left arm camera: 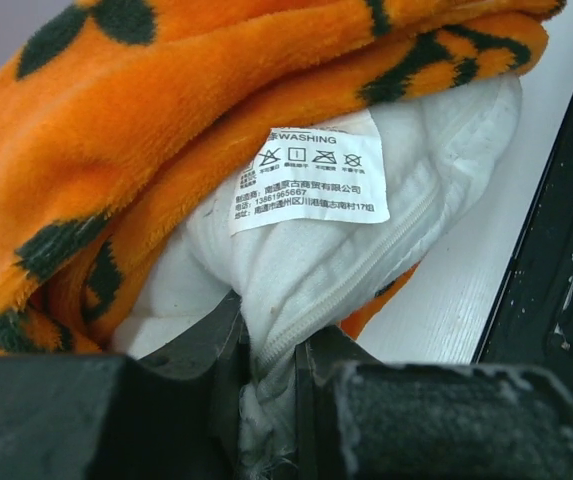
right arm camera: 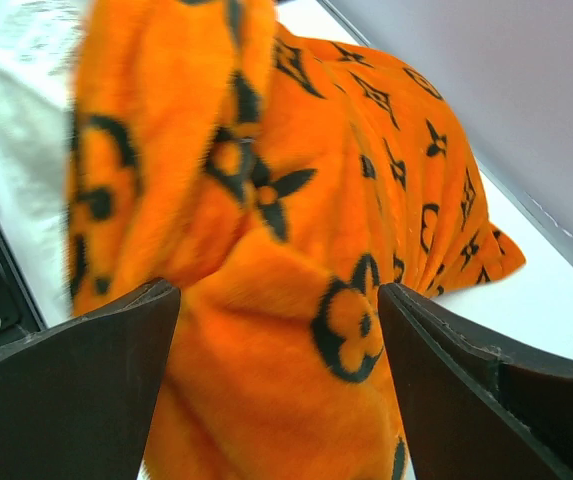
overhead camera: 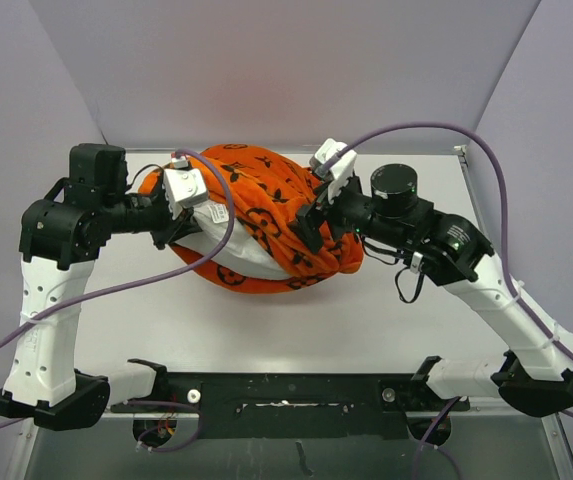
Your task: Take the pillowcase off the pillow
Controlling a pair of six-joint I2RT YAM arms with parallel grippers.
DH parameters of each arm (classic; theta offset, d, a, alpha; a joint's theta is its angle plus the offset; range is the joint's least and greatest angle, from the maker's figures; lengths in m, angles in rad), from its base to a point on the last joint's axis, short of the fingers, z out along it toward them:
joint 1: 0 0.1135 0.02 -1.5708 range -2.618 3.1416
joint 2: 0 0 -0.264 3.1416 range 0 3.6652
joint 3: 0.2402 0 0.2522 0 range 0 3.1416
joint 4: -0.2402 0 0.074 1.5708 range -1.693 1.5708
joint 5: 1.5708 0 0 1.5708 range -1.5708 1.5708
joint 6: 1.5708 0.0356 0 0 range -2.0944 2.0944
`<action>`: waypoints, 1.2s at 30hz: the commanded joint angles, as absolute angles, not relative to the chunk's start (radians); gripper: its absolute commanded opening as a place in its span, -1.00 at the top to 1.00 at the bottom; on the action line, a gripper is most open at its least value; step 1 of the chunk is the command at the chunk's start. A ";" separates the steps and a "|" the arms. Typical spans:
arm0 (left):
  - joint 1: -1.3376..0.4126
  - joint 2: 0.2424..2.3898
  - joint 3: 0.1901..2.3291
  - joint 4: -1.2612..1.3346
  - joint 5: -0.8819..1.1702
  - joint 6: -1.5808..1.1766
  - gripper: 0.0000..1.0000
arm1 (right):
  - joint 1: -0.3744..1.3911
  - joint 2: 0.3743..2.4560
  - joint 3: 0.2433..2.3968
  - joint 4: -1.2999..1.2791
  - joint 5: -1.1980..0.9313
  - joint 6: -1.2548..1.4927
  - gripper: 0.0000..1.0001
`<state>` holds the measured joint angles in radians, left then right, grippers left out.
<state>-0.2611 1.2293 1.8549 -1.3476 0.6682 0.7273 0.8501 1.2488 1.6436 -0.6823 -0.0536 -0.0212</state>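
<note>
Table: white top (overhead camera: 266, 330) with lilac-grey walls closing in behind and at both sides.
Near edge: a black rail (overhead camera: 286, 390) runs between the two arm bases.
Left claw (left arm camera: 271, 350): pinched narrow on the pillow's (left arm camera: 346, 260) white zippered seam, just below the wash tag (left arm camera: 311, 180). It has only a thin bite of cloth, with frayed threads showing at the pinch.
Right claw (right arm camera: 276, 300): spread wide, with the plush orange pillowcase (right arm camera: 296, 200) bulging between the fingers (right arm camera: 86, 370). Nothing is clamped.
Pillow: sits mid-table as a rounded mound between the two claws. A long strip is bare white, from its left corner past the middle along the near side.
Pillowcase: bunched over most of the pillow and draping down on the right and far sides. Its open mouth is rucked around the bare strip.
Cable: a purple loop (overhead camera: 228, 215) hangs across the left end of the bundle.
Stage, as I judge it: partly peeled, with most of the cover left to draw off.
Risk one: the seam could slip out of the left claw's small bite under a hard pull. Pillow and cover would then slide off together.
Risk two: if the right claw closes deep, it may pinch the pillow through the plush and drag both.
Risk three: the cable could snag the fabric as it travels.
</note>
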 commanded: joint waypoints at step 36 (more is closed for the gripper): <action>-0.262 1.306 2.104 -1.380 0.816 0.601 1.00 | 0.957 1.275 1.701 -0.702 0.256 -0.124 0.71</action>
